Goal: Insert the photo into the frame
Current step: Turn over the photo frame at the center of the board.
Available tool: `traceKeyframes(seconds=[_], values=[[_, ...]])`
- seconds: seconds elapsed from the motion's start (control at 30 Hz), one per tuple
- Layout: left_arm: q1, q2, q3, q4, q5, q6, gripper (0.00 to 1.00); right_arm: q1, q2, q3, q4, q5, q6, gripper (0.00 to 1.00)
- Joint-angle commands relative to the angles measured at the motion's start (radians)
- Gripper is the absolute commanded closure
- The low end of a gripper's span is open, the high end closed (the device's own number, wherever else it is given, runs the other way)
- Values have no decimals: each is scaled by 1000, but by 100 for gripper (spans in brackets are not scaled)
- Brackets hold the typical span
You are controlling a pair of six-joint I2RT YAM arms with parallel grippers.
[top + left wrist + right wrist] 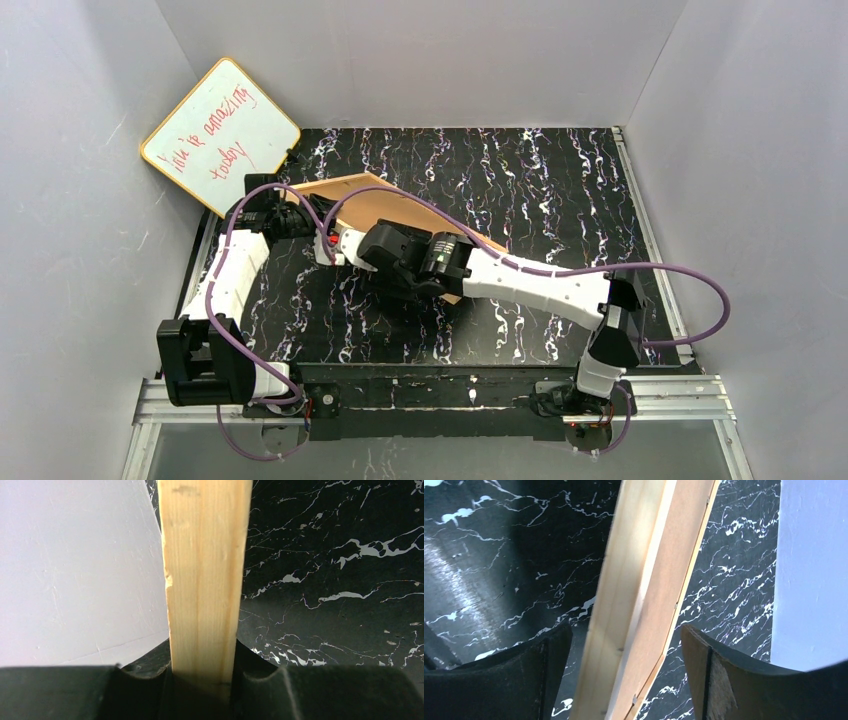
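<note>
The frame [335, 183], thin light wood, is lifted on edge and tilted over the black marbled table. Its back faces up, filled by a brown backing board [385, 205]. My left gripper [298, 222] holds the frame's left end, and its jaws [202, 672] are shut on the wooden rail [205, 570]. My right gripper [335, 248] straddles the frame's near edge, and its jaws [624, 635] stand open, apart from the wood [624, 580] and the board [679, 560]. A thin white strip [651, 587] runs between wood and board. I cannot tell if it is the photo; no printed side shows.
A yellow-rimmed whiteboard [220, 135] with red writing leans in the back left corner, close behind the left wrist. Pale walls close in the table [560, 190] on the left, back and right. A metal rail [680, 395] runs along the near edge.
</note>
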Motion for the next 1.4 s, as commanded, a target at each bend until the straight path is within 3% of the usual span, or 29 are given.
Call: traceKeyframes(seconds=[0.0,0.17,0.4,0.47,0.6,0.67,0.7,0.83,1.1,1.23,1.37], values=[[-2,-63,48,11,127,-22,97,-36,1,-19,126,26,-30,17],[-2,-58,54,11,132,-28,96,-47,-7,-47,186,20,-18,32],[-2,-52,70,11,130,-41,92,-48,34,10,173,58,35,63],[-2,-57,71,14,131,-48,75,-49,37,32,177,78,45,69],[-1,-85,59,55,128,-92,8,-59,29,85,182,83,68,72],[2,-103,52,98,135,-144,2,-80,37,141,155,52,106,72],[4,-112,51,135,136,-208,2,-96,47,177,129,21,133,73],[15,-127,57,450,118,-775,2,-178,86,332,50,-97,225,73],[162,-59,139,878,127,-1608,2,-390,161,616,-72,-316,450,72],[223,12,235,792,151,-1836,2,-561,155,665,-73,-555,639,72],[247,57,280,630,183,-1896,2,-713,137,605,-36,-779,805,76]])
